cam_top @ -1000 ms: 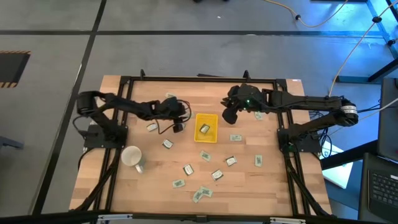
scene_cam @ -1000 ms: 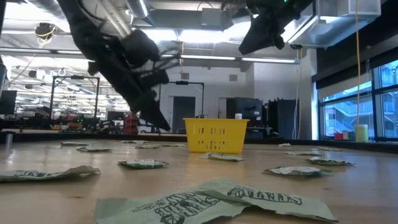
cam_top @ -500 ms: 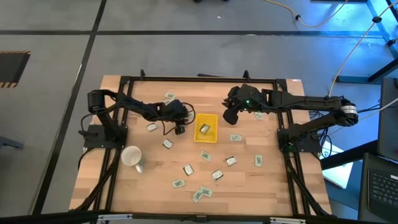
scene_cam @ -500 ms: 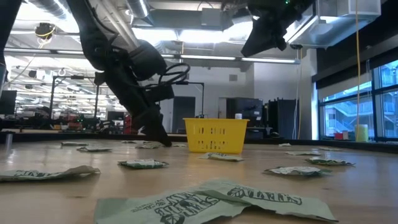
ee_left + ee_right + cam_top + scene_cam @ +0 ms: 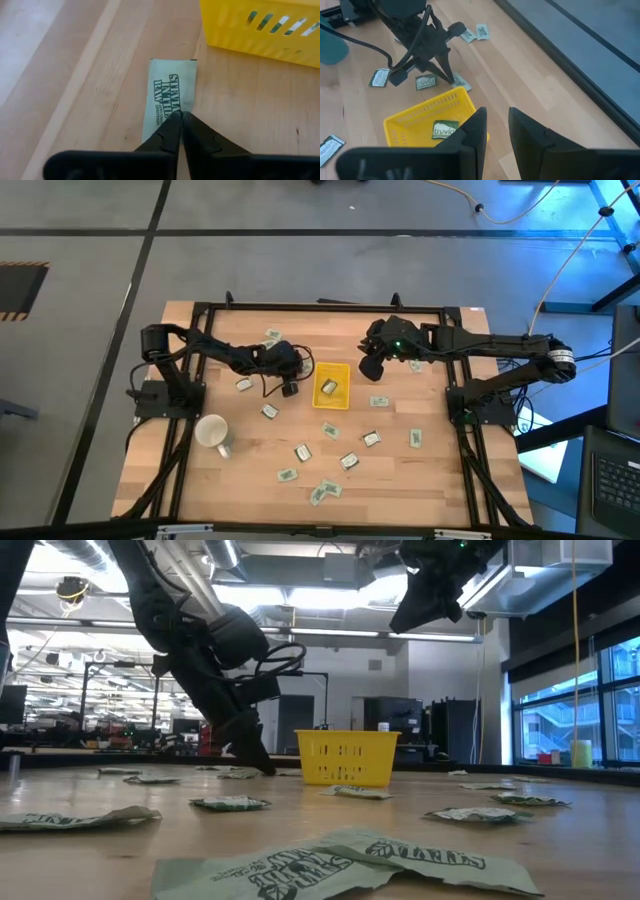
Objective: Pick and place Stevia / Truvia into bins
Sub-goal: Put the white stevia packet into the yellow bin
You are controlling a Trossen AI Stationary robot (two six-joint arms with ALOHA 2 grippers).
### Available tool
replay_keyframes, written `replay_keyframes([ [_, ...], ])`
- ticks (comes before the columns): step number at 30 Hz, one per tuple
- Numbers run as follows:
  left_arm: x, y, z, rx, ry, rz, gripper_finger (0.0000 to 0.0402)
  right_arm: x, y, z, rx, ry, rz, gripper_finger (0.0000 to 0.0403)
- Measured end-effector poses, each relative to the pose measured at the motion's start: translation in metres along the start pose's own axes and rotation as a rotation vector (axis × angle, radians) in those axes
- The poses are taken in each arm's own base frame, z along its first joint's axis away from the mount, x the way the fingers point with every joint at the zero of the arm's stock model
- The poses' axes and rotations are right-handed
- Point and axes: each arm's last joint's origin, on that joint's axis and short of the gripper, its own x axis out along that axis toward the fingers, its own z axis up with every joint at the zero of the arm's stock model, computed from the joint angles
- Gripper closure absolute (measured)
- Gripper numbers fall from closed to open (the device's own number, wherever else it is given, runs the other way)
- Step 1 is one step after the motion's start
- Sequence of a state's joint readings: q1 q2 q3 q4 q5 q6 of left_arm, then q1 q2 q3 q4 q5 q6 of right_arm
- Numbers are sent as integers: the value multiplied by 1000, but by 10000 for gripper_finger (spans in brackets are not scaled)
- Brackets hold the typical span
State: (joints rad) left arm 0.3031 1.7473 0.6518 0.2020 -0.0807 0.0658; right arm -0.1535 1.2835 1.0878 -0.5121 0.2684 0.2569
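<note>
A pale green Stevia packet [image 5: 167, 92] lies flat on the wooden table, just left of the yellow bin [image 5: 332, 385]. My left gripper [image 5: 179, 117] stands on the packet with its fingers shut; the right wrist view shows it too [image 5: 452, 79]. A Truvia packet [image 5: 444, 129] lies inside the bin [image 5: 420, 117]. My right gripper [image 5: 497, 131] hangs open and empty well above the table, beyond the bin's far right corner [image 5: 368, 366]. My left gripper has its two fingertips together on the packet's printed face [image 5: 172, 107], about halfway along it. The fingers slant down from the table's left. The packet lies flat on the table; whether paper is caught between the tips is hidden by the fingers.
Several more packets lie scattered over the near half of the table [image 5: 325, 465], to the right of the bin [image 5: 378, 402] and at the far left [image 5: 272, 337]. A white mug [image 5: 212, 433] lies near the left edge. A black frame [image 5: 320, 307] rims the table.
My left gripper has come down from above the table until its fingertips reach the tabletop just left of the bin, and it has kept still for the last half second. My right gripper has not moved.
</note>
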Motion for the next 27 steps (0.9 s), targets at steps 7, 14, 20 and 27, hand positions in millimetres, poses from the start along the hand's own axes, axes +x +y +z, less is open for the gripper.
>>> replay_keyframes([
  [7,-10,1,4,-22,-26,-32,399,0,0,0,0,3,-1,318],
  [14,-45,3,29,-63,-203,-44,399,0,0,-1,0,7,-2,318],
  [20,-79,-7,54,-42,-450,-152,399,0,0,-1,1,7,-2,318],
  [27,-80,-34,68,43,-475,-244,399,0,0,0,-2,3,-1,318],
])
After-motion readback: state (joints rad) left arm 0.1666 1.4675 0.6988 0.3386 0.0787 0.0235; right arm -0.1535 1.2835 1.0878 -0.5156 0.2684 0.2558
